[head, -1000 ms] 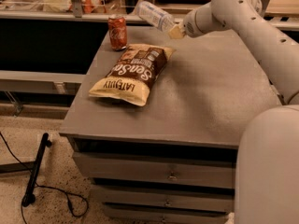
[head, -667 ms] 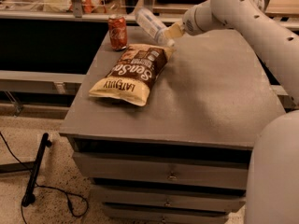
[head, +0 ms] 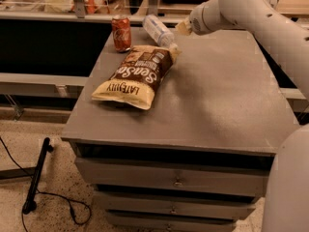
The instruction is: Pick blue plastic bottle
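The blue plastic bottle [head: 158, 30] is a small clear ribbed bottle lying at a slant at the back of the grey table [head: 217, 100]. Its lower end is by the top corner of the chip bag [head: 137, 75]. The gripper [head: 182, 27] is at the end of the white arm [head: 251, 8], just right of the bottle and close to its side. I cannot tell whether it touches the bottle. The red soda can [head: 121, 33] stands upright to the bottle's left.
The brown and yellow chip bag lies flat on the table's left half. Drawers [head: 174, 180] sit under the tabletop. A glass-fronted counter [head: 72, 4] runs behind the table. A black cable and stand [head: 36, 178] lie on the floor at the left.
The bottle has come down from above the table's back edge to the top of the chip bag. The gripper and arm moved up a little.
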You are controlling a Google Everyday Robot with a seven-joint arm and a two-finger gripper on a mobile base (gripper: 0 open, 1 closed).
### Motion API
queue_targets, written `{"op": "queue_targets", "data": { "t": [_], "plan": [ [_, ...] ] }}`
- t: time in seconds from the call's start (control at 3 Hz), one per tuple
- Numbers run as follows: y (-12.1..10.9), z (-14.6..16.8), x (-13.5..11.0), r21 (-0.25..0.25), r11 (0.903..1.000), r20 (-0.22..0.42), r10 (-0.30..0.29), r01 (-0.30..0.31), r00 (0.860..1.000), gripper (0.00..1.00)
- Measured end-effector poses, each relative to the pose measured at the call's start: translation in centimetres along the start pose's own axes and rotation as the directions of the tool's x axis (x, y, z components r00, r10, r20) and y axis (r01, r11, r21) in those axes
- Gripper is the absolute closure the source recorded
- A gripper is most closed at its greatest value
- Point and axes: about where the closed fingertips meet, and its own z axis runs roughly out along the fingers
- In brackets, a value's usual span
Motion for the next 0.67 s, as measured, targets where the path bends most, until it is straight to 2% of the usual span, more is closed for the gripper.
{"op": "queue_targets", "data": {
  "t": [0.67],
  "plan": [
    [0.12,0.21,-0.19,-0.003,0.9998,-0.023,0.019,-0.019,1.0,0.12]
  ]
}}
